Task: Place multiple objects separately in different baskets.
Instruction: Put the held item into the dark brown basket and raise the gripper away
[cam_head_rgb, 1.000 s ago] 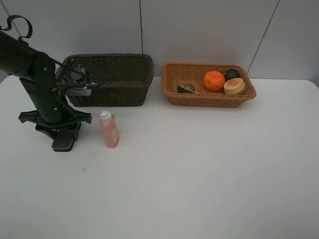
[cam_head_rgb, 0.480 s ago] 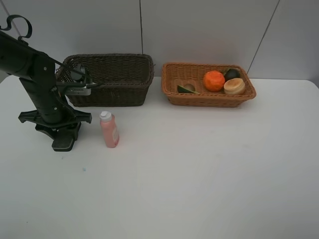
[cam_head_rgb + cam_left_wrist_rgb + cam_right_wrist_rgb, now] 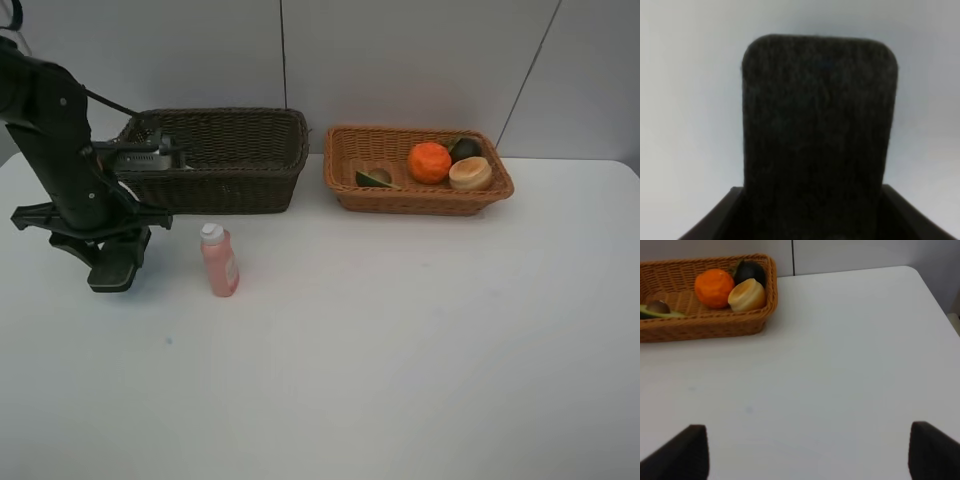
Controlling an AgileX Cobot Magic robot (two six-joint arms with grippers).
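Left gripper hung low over the table, near-left of the dark basket; its wrist view showed a dark block held between its two fingertips. Right gripper stood spread wide, holding nothing. Pink bottle stood upright just right of the left gripper. Orange, peach, mangosteen and avocado half lay in the tan basket.
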